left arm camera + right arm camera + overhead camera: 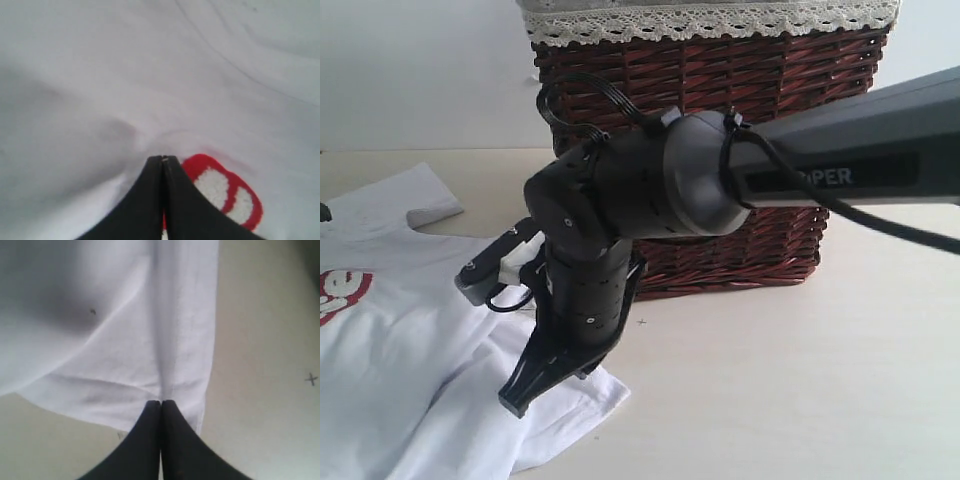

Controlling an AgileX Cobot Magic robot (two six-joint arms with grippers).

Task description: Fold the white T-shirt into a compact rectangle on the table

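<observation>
The white T-shirt [410, 340] lies spread on the left part of the table [770, 390], running off the left and near edges of the exterior view. Its fuzzy white letters outlined in red [342, 290] show at the far left edge. One short sleeve [425, 200] lies flat toward the far side.

In the left wrist view, the left gripper [163, 160] has its black jaws pressed together, with no gap between them. The tips meet the cloth just beside a red-edged letter [225, 192], and soft creases gather toward them. Whether any cloth is pinched between the jaws cannot be told.

Further right, the right gripper [517, 400] points down onto the shirt's right-hand near corner [585, 400]. Its jaws are also pressed tight together. In the right wrist view a crease in the hemmed cloth runs straight to the tips, but a grip on it cannot be confirmed.

The dark right arm [840, 170] reaches in from the right edge across the middle. Behind it, on the far side of the table, stands a brown wicker basket [720, 80] with a lace-trimmed lining [710, 22]. To the right, the table is pale cream.
</observation>
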